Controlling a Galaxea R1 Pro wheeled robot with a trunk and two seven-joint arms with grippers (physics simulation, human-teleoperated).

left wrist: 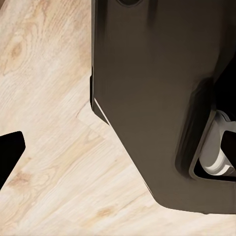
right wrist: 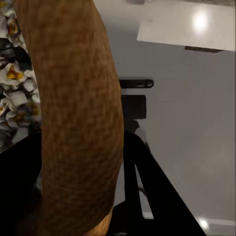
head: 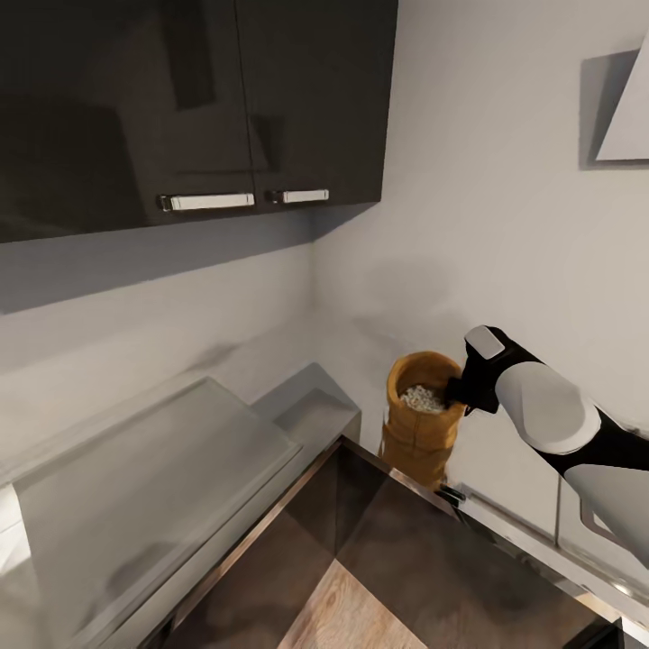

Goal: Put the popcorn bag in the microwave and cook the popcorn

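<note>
Writing, brands, labels: none readable on any surface here.

Popcorn bag [head: 422,406]: tan-mustard cloth sack with a thick rolled rim, standing upright, long axis vertical, mouth facing up. It sits in the corner of the kitchen near the grey walls, over the glossy countertop [head: 315,410], which mirrors its lower half. Whether its base touches the worktop or hangs just above it cannot be told. In the right wrist view the rolled rim [right wrist: 78,113] runs close across the picture.

Popcorn [head: 424,397]: whitish heap inside the bag, below the rim. The right wrist view shows it as puffed white pieces with yellow centres [right wrist: 12,93].

Right gripper [head: 453,389]: black, at the end of a white and black arm reaching in from the right, clamped on the bag's rim at the side away from the corner. One finger lies inside the mouth, the other outside.

Left gripper: a black finger tip [left wrist: 10,155] shows at one edge of the left wrist view over pale wood-grain floor [left wrist: 44,88], beside a large dark body panel [left wrist: 152,98]. Whether this claw is parted or closed cannot be told.

Surroundings: dark glossy wall cabinets [head: 180,99] with two steel bar handles [head: 207,201]; a white slanted hood [head: 626,117] high on the right wall; dark cabinet fronts [head: 361,505] below the worktop
</note>
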